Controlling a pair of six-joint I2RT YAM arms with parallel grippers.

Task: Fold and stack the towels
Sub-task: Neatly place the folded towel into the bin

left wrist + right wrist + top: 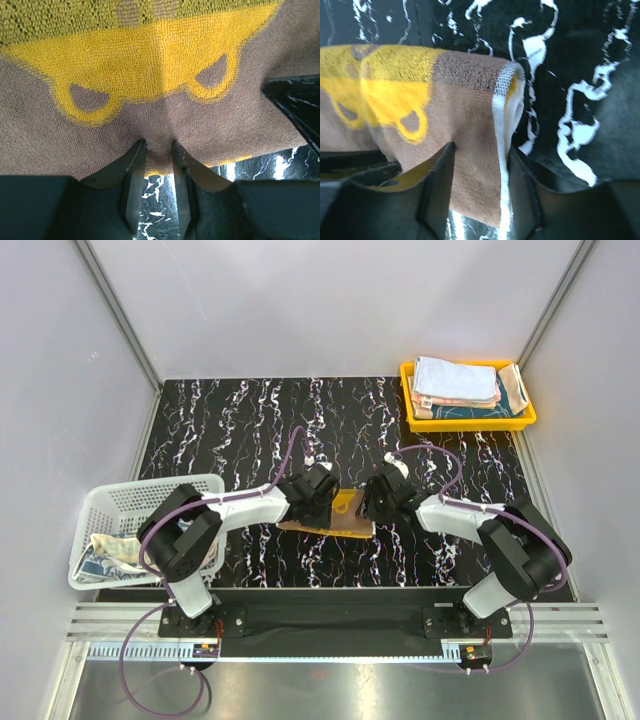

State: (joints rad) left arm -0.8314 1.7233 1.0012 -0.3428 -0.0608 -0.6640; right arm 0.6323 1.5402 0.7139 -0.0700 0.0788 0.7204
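The left pincer [158, 145] nips the brown towel [150, 70] by its edge, just at its tips; the right pincer [481, 150] is still closing its jaws around the hemmed corner. The left's shallow bite could slip, skewing the fold.

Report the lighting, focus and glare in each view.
Top external: even, soft light, sharp across the table, no harsh shadows. Left wrist: brown towel weave crisp, the left gripper's fingers dark, nearly silhouetted. Right wrist: the towel's hem sharp, the table's white veins slightly blown out and soft.
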